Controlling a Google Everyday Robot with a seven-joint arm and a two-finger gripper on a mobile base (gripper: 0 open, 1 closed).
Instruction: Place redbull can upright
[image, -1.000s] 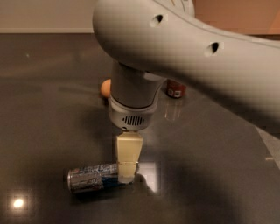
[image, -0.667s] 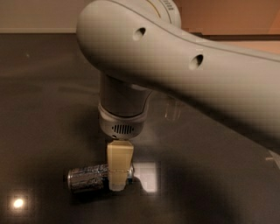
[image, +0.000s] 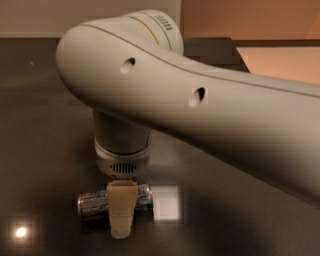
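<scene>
The redbull can (image: 92, 204), a slim silver and blue metal drink can with small print, lies on its side on the dark, glossy tabletop (image: 40, 125), toward 7 o'clock from the middle of the view. Its long axis runs from 9 o'clock to 3 o'clock, and a silver end faces 9 o'clock. The gripper (image: 121, 220), cream-coloured and pointing straight down, hangs in front of the can's middle, so only the can's two ends show on either side of it. The tip hangs a little above the tabletop just at 6 o'clock of the can. Whether the gripper is clenched on the can or loose around it cannot be told, since the can's far side is hidden. Directly at 12 o'clock of the gripper sits the round pale grey wrist (image: 122, 145) with a small vent grille on its lower band. From there the thick pale grey arm (image: 210, 115) sweeps toward 3 o'clock and fills most of the view. A bright square reflection (image: 166, 202) lies on the tabletop just at 3 o'clock of the can. A small round glint (image: 21, 232) shows toward 8 o'clock of it, well apart.
</scene>
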